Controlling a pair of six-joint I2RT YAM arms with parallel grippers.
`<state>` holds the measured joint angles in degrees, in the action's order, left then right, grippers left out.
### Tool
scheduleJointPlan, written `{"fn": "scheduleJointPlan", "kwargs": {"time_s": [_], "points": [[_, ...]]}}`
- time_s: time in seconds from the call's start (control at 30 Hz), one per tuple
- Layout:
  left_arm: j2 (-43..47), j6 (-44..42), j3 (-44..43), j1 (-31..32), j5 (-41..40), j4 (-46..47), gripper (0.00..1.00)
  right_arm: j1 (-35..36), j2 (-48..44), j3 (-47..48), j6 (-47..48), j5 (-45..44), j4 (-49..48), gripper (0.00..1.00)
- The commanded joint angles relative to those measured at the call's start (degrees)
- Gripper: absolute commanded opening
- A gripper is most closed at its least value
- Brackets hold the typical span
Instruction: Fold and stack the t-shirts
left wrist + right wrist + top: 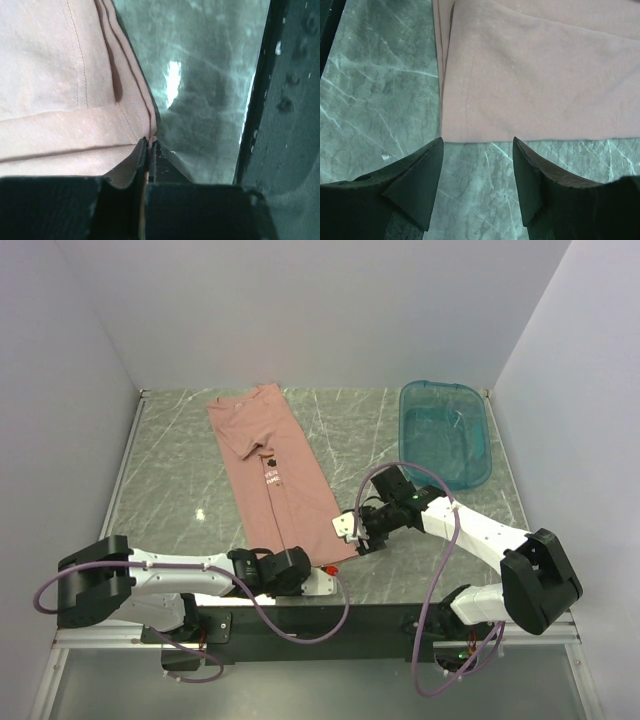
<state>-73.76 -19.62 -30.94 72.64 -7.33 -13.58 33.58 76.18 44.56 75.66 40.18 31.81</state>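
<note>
1. Your left gripper (150,145) is pressed together on cloth: it pinches a corner of the t-shirt (275,475) at its near end, and a thin fold of pink fabric sits between the jaws.
2. From this gripper the shirt spreads ahead and to its left, while bare worktop (170,480) lies ahead and to its right.
3. Your right gripper (477,145) is spread and holds nothing. A straight edge of the shirt crosses just ahead of its fingertips, and a corner of the cloth lies in front of its left finger.
4. The shirt is folded into a long narrow strip. Its long axis runs away from both grippers, from the near end where they wait toward the far side of the worktop, and the collar and sleeve are at that far end.
5. Both grippers are at the same near end, the left one touching and the right one just beside.
6. I judge that the next move depends on this: the right gripper needs to go a little forward to take its own corner, so that both can carry the near end along the long axis.
7. The teal tub (445,430) stands well apart, beyond the right gripper.
</note>
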Motion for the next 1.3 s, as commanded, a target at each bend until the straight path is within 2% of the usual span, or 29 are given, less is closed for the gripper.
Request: {"fn": "scheduleJointPlan", "kwargs": {"time_s": [0.0, 0.37, 0.9, 1.27], "points": [[2.55, 0.11, 0.62, -0.04, 1.27, -4.69, 0.0, 0.25, -1.21, -0.26, 1.68, 1.48, 1.41, 0.64], [10.29, -0.77, 0.26, -1.63, 1.88, -6.19, 0.0, 8.77, 3.62, 1.5, 1.07, -4.23, -0.96, 0.64], [8.37, -1.04, 0.7, -2.15, 3.38, -5.4, 0.0, 17.12, 11.09, 1.94, -3.32, -17.94, -5.53, 0.63], [8.28, -1.04, 0.62, -2.15, 3.82, -5.49, 0.0, 18.8, 11.62, 4.04, -5.17, -16.1, -3.16, 0.6]]}}
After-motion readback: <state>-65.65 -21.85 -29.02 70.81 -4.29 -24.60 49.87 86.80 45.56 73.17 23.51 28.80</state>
